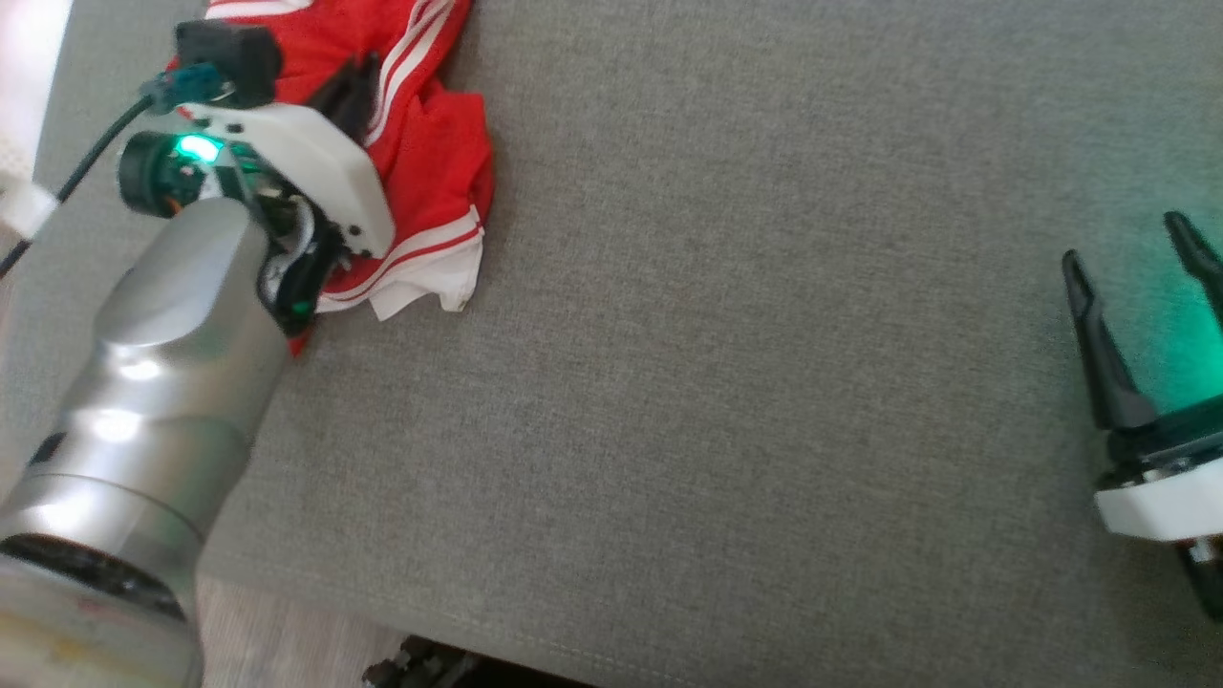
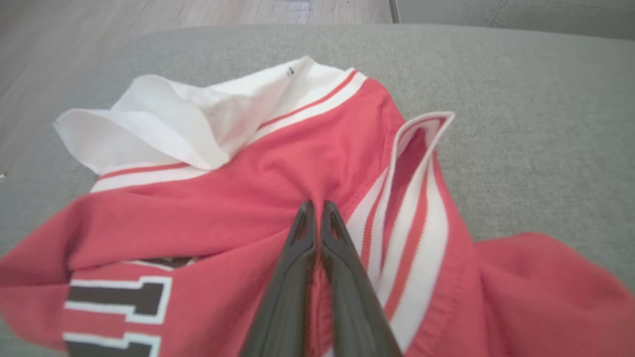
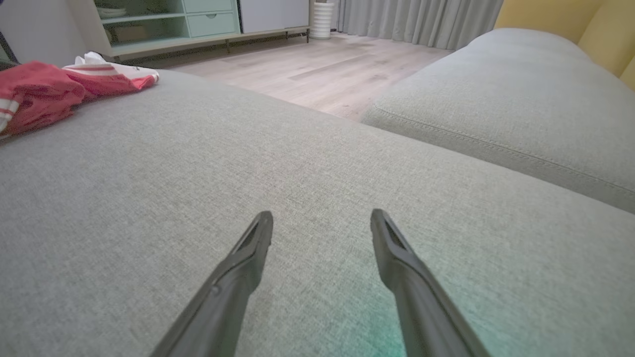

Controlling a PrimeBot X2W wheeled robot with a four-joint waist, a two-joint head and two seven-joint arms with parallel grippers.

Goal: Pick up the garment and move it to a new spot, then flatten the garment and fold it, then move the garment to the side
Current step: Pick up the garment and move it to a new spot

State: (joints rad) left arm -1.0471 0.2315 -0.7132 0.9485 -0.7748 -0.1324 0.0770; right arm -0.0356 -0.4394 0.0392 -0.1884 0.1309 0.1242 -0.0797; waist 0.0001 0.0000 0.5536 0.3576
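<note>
The garment, a red jersey with white stripes and a white lining, lies crumpled at the far left part of the grey sofa, close to its edge. In the left wrist view the garment is bunched into folds. A white flap is turned up at the far side, a striped band runs to the right, and black numerals with white outlines show at the lower left.

The left claw is pressed together on a fold of red cloth near the striped band, with fabric pinched between its fingers. From the head, the left claw sits over the middle of the heap, its white wrist housing covering part of the garment, with a green light glowing on it.

The right claw is well apart from the garment, at the right side of the sofa, its fingers spread wide and holding nothing. In its own view the right claw points across bare grey fabric, with the garment far off at the upper left. Beyond lie a second cushion, a wooden floor, a pale green cabinet and curtains.
</note>
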